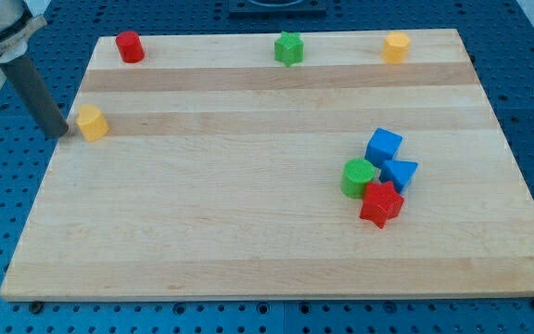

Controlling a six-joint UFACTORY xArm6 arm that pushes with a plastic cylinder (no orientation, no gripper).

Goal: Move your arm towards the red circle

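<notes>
The red circle block [130, 46] stands near the board's top-left corner. My rod comes down from the view's top left and my tip [57, 134] sits at the board's left edge, just left of a yellow block [92, 122], close to it or touching. The red circle lies up and to the right of my tip, well apart from it.
A green star [288, 48] and a yellow hexagon block [396, 46] stand along the top edge. At the right, a blue cube [384, 147], a blue triangle [400, 173], a green circle block [359, 177] and a red star [381, 203] cluster together. The wooden board [202, 213] rests on a blue perforated table.
</notes>
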